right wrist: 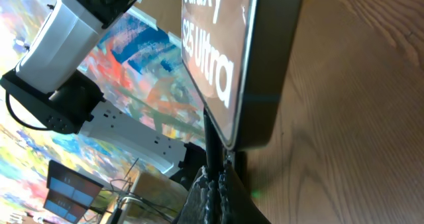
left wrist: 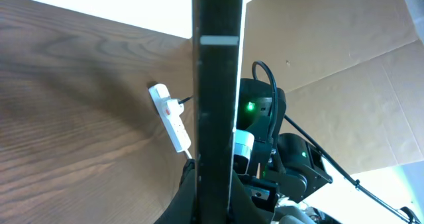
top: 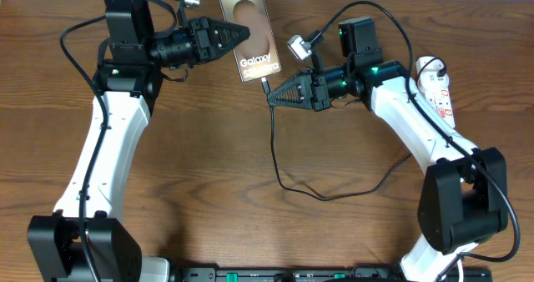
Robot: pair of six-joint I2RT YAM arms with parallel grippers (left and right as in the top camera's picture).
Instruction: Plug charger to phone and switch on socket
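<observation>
While my left gripper (top: 242, 33) is clamped on the phone's (top: 250, 15) long side, the slab shows a glossy bronze face with a dark oval and white "Galaxy S25 Ultra" lettering; it sits tilted by the far edge of the table (top: 209, 173); my right gripper (top: 271, 98) is pinched tight on the charger (top: 266, 85) behind its black tip, which meets the phone's lower end; whether it is seated I cannot tell; one phone, one charger, one socket (top: 440, 86), white with red marks, beside my right arm near the right edge; bare wood lies open between my arms, crossed by the cable's loop.
</observation>
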